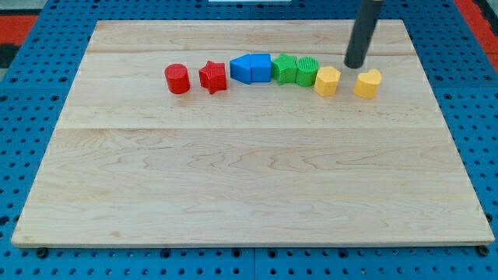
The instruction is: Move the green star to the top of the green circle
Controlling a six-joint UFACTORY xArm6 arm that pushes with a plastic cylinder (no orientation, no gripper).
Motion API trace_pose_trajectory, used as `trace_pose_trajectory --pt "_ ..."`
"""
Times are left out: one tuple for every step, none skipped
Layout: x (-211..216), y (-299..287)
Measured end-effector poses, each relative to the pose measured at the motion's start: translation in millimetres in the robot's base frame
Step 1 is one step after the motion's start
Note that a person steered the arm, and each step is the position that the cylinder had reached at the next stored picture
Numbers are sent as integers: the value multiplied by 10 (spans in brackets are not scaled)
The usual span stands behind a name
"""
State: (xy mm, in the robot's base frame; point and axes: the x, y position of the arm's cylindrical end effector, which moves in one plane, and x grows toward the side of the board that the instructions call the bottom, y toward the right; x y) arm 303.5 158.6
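The green star-shaped block (285, 68) is seen touching the left side of the green round block (307, 70), not yet above it, while my tip (355, 65), jawless, is held well right, between the yellow blocks (327, 80).

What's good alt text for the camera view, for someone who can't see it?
A dark rod's tip rests on a wooden board, above and between two yellow blocks at the right end of a row. Leftward: green circle touching green star, blue blocks, red star, red cylinder.
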Motion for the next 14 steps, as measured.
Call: trace_pose_trajectory --pt "-39 -342" --pt "-61 -659" --pt "-51 -804" --pt "55 -807" --pt "199 -809" --pt "283 -785" --pt "440 -652" --pt "588 -604" --pt "776 -599" --pt "897 -900" --pt "891 -1260" --pt "763 -1475" --pt "663 -1485" --pt "628 -1451"
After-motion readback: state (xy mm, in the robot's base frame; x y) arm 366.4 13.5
